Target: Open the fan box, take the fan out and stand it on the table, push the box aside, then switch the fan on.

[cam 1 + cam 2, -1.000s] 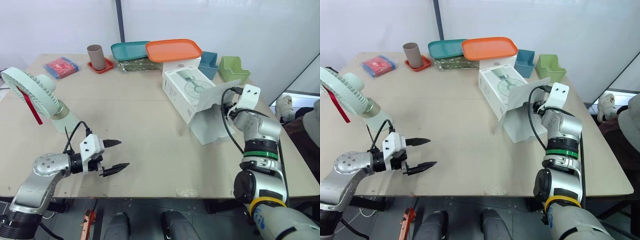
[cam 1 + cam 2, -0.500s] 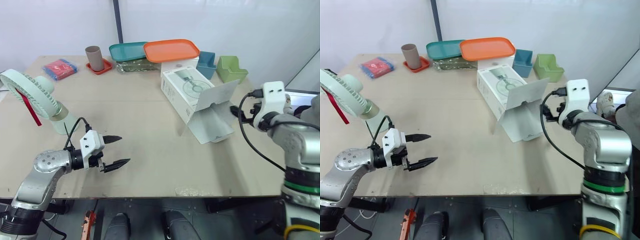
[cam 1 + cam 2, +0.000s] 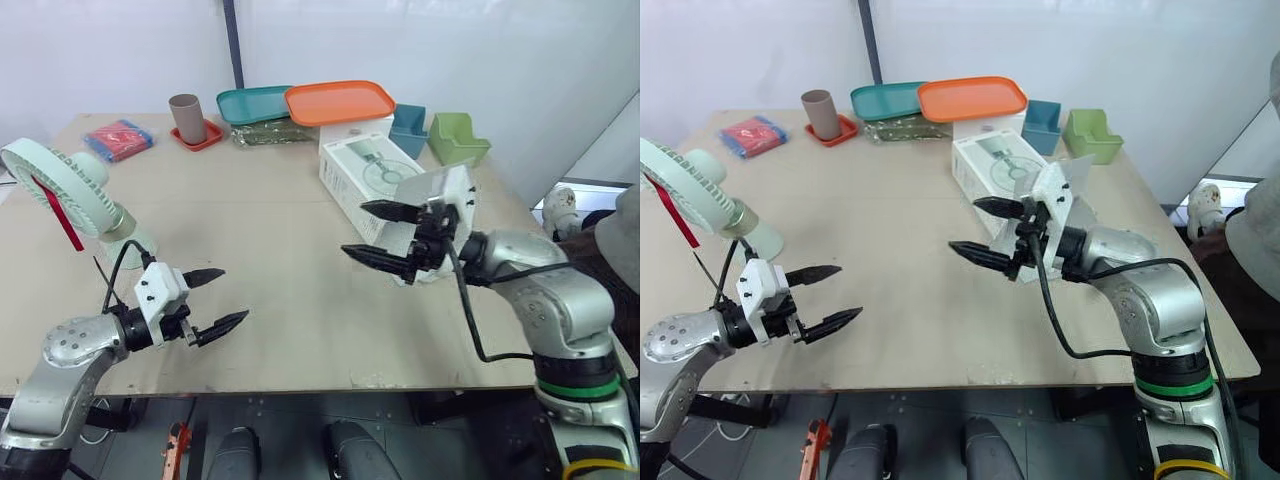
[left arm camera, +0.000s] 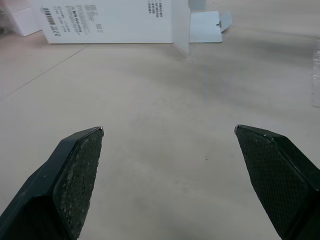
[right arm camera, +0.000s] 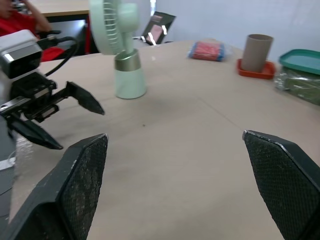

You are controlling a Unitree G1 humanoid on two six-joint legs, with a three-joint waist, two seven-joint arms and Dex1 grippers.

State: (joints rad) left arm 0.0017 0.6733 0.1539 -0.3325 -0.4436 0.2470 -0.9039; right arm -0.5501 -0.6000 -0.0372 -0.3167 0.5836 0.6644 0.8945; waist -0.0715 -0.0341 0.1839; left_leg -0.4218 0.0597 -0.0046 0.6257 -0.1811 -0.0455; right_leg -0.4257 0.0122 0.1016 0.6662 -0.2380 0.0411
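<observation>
Two empty tools gape wide: left tool (image 3: 235, 292) hovering, right tool (image 3: 353, 228) swung off the box (image 3: 365, 175) toward the standing fan (image 3: 70, 195), so switching on looks next.

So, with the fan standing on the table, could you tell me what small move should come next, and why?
Probably ease the left gripper toward the base of the fan. It stands upright on the robot's left, the opened box lies away to the right, and the right gripper is farther off; both grippers are open and empty. The switch itself isn't visible.
</observation>
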